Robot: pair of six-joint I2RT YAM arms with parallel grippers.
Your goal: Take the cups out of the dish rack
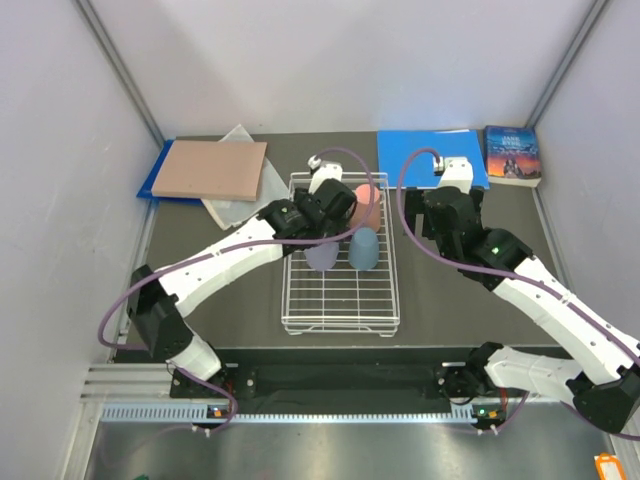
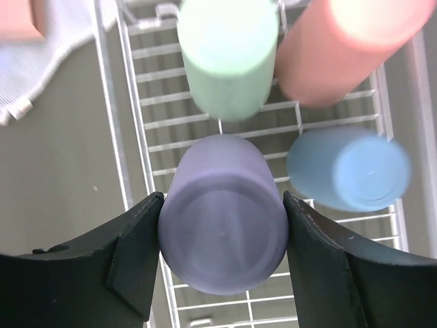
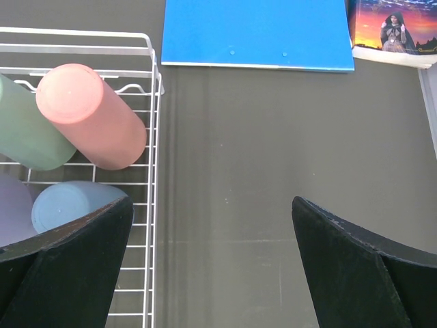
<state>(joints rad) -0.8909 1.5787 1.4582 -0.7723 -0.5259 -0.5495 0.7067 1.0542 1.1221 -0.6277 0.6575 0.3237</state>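
The white wire dish rack (image 1: 340, 300) lies mid-table. The lilac cup (image 1: 320, 256) and the light blue cup (image 1: 364, 250) stand upside down in it. The salmon pink cup (image 1: 367, 194) lies at its far end. In the left wrist view my left gripper (image 2: 222, 236) has a finger against each side of the lilac cup (image 2: 222, 219), with the green cup (image 2: 229, 58), pink cup (image 2: 341, 48) and blue cup (image 2: 351, 171) beyond. My right gripper (image 3: 212, 260) is open over bare table, right of the rack (image 3: 156, 137); pink (image 3: 89, 116), green (image 3: 24, 133) and blue (image 3: 68, 205) cups show there.
A flat blue folder (image 1: 435, 150) and a book (image 1: 512, 155) lie at the back right. A tan board (image 1: 210, 168) and a white cloth (image 1: 235, 205) lie at the back left. Grey walls close in the table on three sides.
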